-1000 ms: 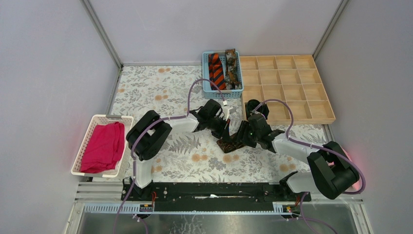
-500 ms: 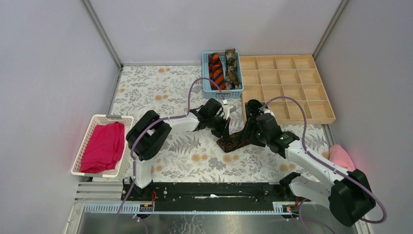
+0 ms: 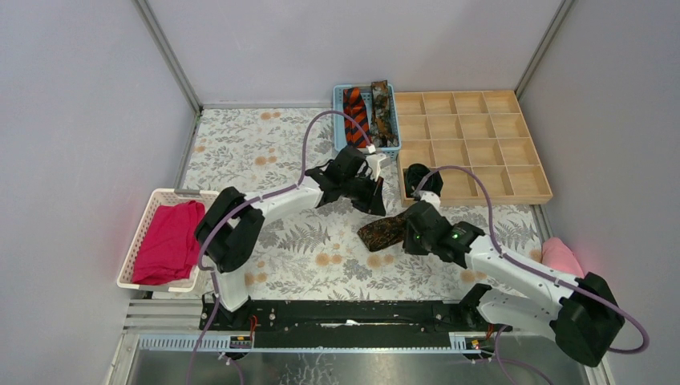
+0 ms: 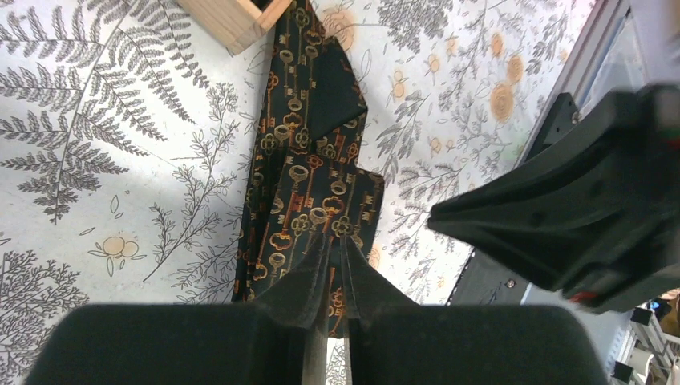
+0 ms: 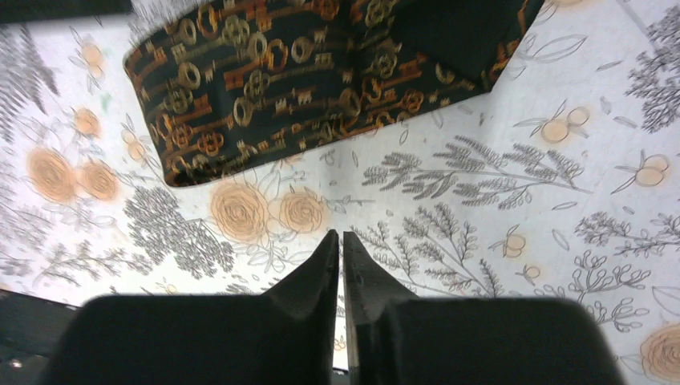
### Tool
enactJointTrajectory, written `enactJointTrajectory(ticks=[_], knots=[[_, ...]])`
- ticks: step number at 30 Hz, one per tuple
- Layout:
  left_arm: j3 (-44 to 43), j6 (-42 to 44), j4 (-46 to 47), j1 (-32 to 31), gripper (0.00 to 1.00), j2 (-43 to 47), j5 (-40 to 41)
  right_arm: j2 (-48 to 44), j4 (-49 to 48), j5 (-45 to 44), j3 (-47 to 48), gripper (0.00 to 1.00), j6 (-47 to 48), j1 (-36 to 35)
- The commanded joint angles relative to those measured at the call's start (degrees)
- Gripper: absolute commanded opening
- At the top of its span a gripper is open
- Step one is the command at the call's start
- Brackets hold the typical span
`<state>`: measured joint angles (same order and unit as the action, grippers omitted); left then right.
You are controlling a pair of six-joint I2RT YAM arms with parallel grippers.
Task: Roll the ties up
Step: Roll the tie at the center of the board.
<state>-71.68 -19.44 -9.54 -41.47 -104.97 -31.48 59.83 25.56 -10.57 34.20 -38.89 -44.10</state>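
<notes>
A dark tie with a gold key pattern [image 3: 385, 231] lies folded on the floral tablecloth; it also shows in the left wrist view [image 4: 313, 184] and the right wrist view [image 5: 305, 80]. My left gripper [image 3: 374, 200] [image 4: 337, 239] hovers above the tie's folded part. A narrow slit shows between its fingers and nothing is in it. My right gripper [image 3: 407, 237] [image 5: 342, 234] is shut and empty over the bare cloth, just beside the tie's end. An orange-and-black striped tie [image 3: 356, 116] and a brown mottled tie [image 3: 383, 112] lie in the blue basket [image 3: 365, 149].
A wooden compartment tray [image 3: 473, 196] stands at the back right with a black coil [image 3: 417, 176] in its near left cell; its corner [image 4: 232, 20] shows by the tie. A white basket [image 3: 160, 196] holds a magenta cloth [image 3: 170, 241]. A pink cloth [image 3: 560, 257] lies far right.
My left gripper has let go of the tie and lifted back toward the blue basket. My right gripper has drawn to the tie's near side and closed. The tie now lies flat.
</notes>
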Motion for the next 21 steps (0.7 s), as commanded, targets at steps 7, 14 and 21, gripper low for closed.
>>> enactJointTrajectory(ticks=[7, 14, 21], knots=[[1.7, -5.7, 3.0, 7.4, 0.00, -8.2, 1.9, 9.8, -1.3, -7.8, 1.6, 0.04, -3.2, -9.5], [-0.1, -5.3, 4.1, 7.4, 0.00, -14.8, 2.9, 16.6, -3.6, -13.0, 2.9, 0.00, -3.1, -11.6], [0.9, -4.9, 5.4, 6.9, 0.00, -15.6, 0.8, 24.0, -8.0, -16.8, 4.3, 0.00, -1.6, -11.6]])
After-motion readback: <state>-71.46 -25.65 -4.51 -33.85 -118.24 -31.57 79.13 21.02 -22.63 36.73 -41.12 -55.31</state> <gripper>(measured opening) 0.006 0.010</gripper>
